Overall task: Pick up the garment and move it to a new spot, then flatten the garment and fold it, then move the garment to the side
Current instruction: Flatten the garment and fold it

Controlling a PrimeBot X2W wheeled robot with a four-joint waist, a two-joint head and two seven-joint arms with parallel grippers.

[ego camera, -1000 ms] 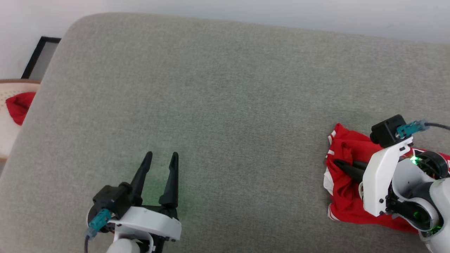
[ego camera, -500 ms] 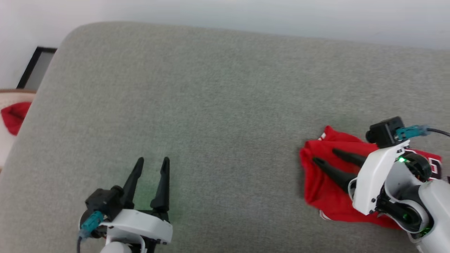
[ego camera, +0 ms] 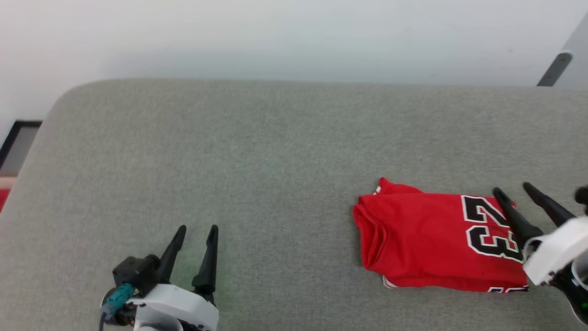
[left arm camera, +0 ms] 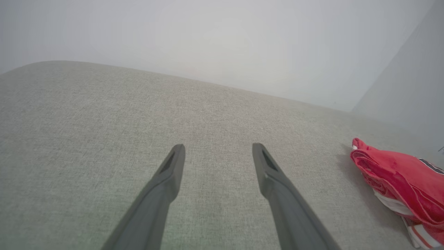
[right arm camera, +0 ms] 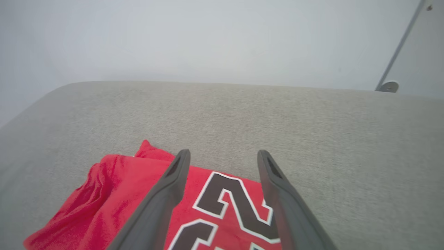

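Observation:
The garment (ego camera: 427, 239) lies folded into a red rectangle on the grey cushion, at the right of the head view, its black 23 facing up. My right gripper (ego camera: 512, 189) hovers open over its right end, nothing between the fingers. In the right wrist view the garment (right arm camera: 114, 205) spreads under the gripper (right arm camera: 223, 154), whose fingers frame the number. My left gripper (ego camera: 196, 228) stands open and empty at the lower left, well apart from the garment. The left wrist view has the gripper (left arm camera: 218, 147) over bare fabric and the garment (left arm camera: 399, 180) at the right edge.
The grey cushion (ego camera: 229, 151) stretches wide with a rounded far left corner and a pale wall behind it. A dark-framed panel (ego camera: 14, 147) stands at the far left. A grey metal bar (ego camera: 553, 69) leans at the upper right.
My right gripper has opened, let go of the garment and drawn back to its right end. The garment now lies flat and folded. The head camera has tilted up.

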